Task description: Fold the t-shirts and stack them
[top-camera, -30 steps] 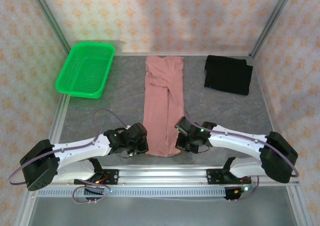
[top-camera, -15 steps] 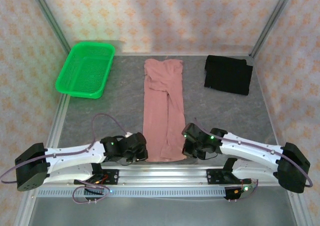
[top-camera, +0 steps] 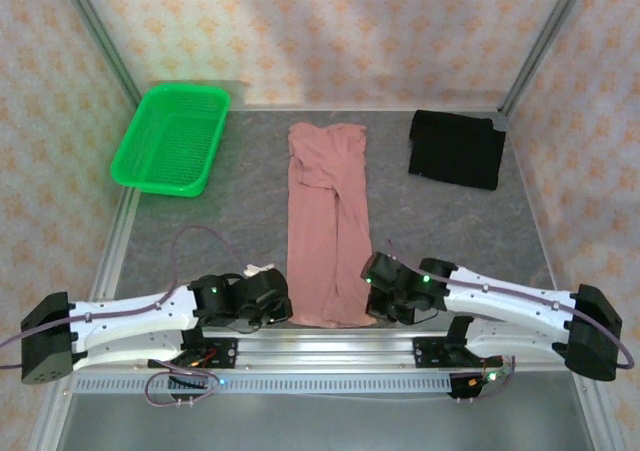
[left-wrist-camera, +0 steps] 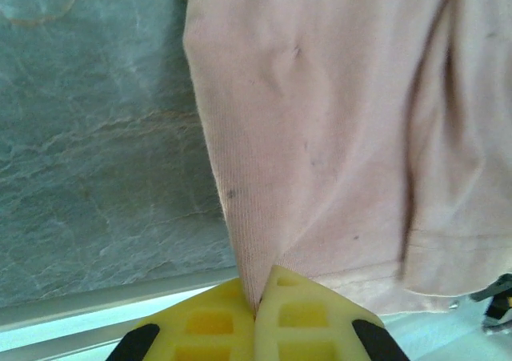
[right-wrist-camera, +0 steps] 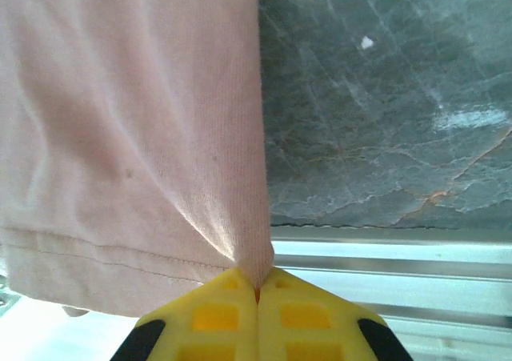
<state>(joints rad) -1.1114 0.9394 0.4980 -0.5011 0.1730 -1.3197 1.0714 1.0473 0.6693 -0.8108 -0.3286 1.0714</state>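
A t-shirt (top-camera: 326,226) is laid along the middle of the surface (top-camera: 220,211), from 12 to 6 o'clock. A mesh basket (top-camera: 172,138) is set at 10 o'clock and a second t-shirt (top-camera: 457,148) at 2 o'clock. The near corners of the first are pinched between the left fingers (left-wrist-camera: 216,325) at 7 o'clock and the right fingers (right-wrist-camera: 308,321) at 5 o'clock.

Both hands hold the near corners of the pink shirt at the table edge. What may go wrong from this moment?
1. The left hand and right hand each pinch only a small bit of the pink shirt at its hem corners; the cloth may slip out when lifted.
2. The hem is close to the table edge, by the metal rail; it might snag there.
3. The far end is creased, so the fold may come out uneven.
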